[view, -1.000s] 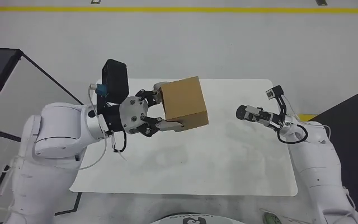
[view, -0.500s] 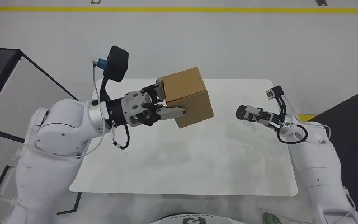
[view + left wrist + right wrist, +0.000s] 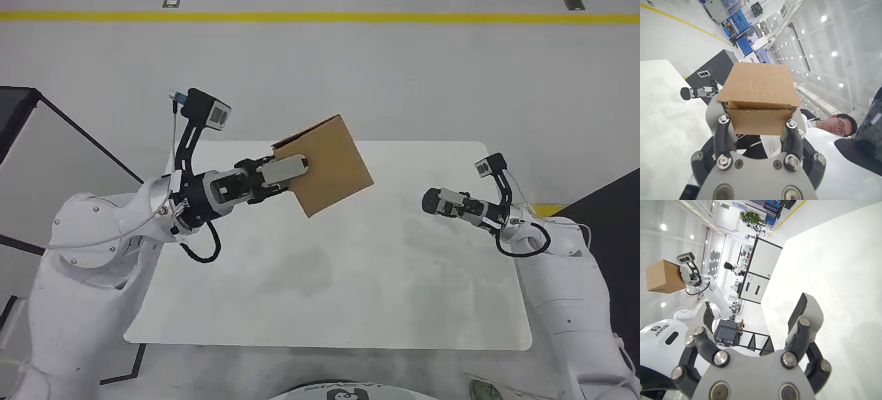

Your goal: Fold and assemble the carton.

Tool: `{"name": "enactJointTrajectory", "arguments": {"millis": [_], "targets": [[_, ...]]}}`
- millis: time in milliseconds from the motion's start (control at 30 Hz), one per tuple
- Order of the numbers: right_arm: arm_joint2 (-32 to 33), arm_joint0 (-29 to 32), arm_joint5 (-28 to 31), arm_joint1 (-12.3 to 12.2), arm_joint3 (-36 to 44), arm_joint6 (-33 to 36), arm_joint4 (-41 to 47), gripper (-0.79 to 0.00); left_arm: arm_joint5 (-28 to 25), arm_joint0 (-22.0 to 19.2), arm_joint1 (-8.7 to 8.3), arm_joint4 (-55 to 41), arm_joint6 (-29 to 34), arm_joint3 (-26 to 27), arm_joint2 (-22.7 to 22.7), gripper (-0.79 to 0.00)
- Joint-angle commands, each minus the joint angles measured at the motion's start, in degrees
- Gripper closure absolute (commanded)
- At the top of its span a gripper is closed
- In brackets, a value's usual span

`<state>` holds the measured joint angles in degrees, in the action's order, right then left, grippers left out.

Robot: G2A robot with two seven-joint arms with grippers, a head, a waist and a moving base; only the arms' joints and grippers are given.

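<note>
Jaws of the left gripper (image 3: pixel 757 124) are closed on two opposite sides of the carton (image 3: pixel 325 165), pinching it near the end that faces the wrist, so the box juts straight out from the palm toward the right arm's side. From above, the carton hangs in the air over the middle of the table's far part, tilted and touching nothing but the fingers. It looks close to a cube, with no clear long axis. The left wrist view shows a flap edge tucked under the top panel with a thin gap along it. I cannot tell how the far end is shut. The right gripper (image 3: pixel 755 306) has its jaws spread wide with nothing between them. It sits near the right edge of the table, well apart from the carton and pointing toward it. By my reading, any next press falls to the right arm, which must cross the table to reach the free end. A push there would run along the grip's axis and could slide the carton deeper into the palm.
</note>
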<state>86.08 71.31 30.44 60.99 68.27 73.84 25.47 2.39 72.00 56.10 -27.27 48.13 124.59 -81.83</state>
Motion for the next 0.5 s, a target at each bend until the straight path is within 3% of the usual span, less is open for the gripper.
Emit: {"name": "enactJointTrajectory", "arguments": {"millis": [0, 267, 400, 467], "targets": [[0.0, 0.0, 0.0, 0.0, 0.0, 0.0, 0.0, -0.785, 0.01, 0.01, 0.0, -0.02, -0.02, -0.01, 0.01, 0.0], [0.0, 0.0, 0.0, 0.0, 0.0, 0.0, 0.0, -0.785, 13.29, 2.05, 0.93, -24.52, -4.69, -2.57, 0.95, 0.0], [0.0, 0.0, 0.0, 0.0, 0.0, 0.0, 0.0, -0.785, 20.46, 1.27, 0.89, -29.65, -4.65, -3.06, 0.8, 0.0], [0.0, 0.0, 0.0, 0.0, 0.0, 0.0, 0.0, -0.785, 19.39, 0.75, 1.01, -30.51, -6.47, -2.74, -0.09, 0.0]]}}
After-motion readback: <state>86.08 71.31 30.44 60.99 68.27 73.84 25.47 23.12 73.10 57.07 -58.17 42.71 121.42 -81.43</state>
